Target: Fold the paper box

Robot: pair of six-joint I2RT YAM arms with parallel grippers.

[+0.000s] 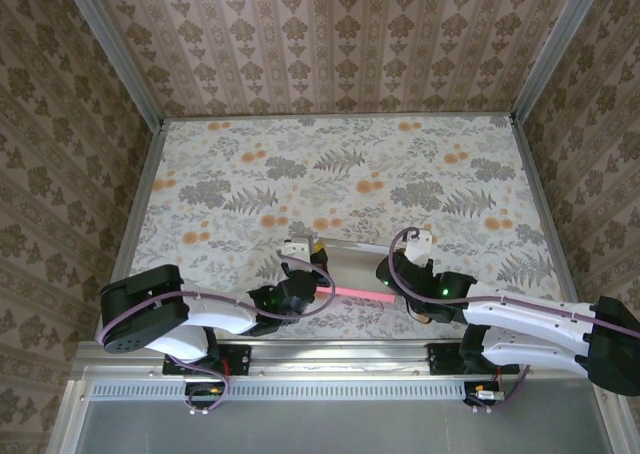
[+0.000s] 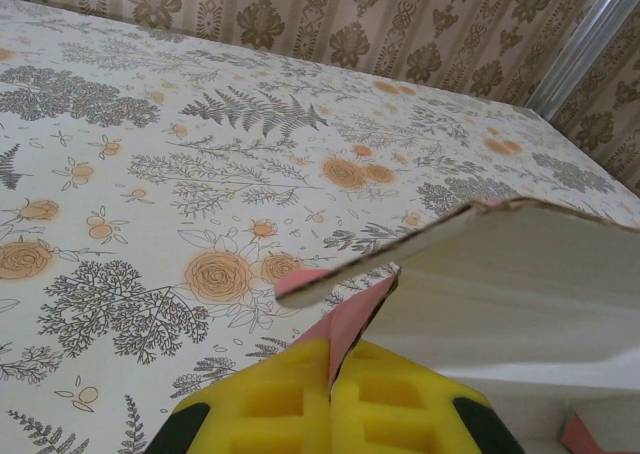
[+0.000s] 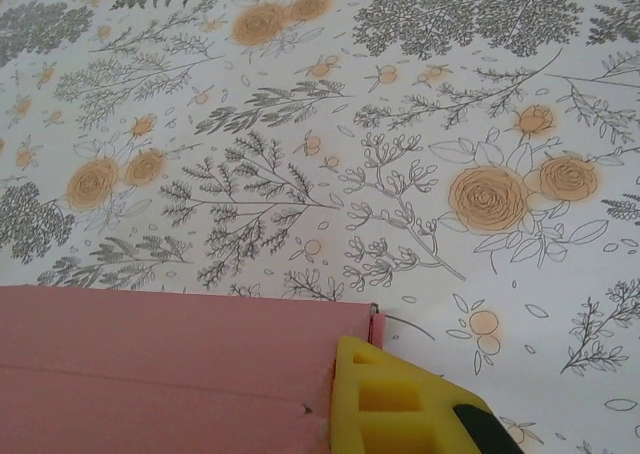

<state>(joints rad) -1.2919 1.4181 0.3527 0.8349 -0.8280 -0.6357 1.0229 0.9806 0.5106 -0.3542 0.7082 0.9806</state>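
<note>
While left jaws pinch its flap — the paper box [image 1: 352, 277] abuts right jaws.

left tool [image 2: 331, 374] | clamped on paper box [image 2: 520, 274] flap | whitish face showing

Pink paper box [image 3: 160, 369], whitish inside — floral tablecloth [image 1: 330, 174], orange blooms, grey ferns.

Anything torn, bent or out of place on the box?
Nothing looks torn. The left gripper pinches one pink flap of the paper box; the flap tip just above it curls slightly.
</note>
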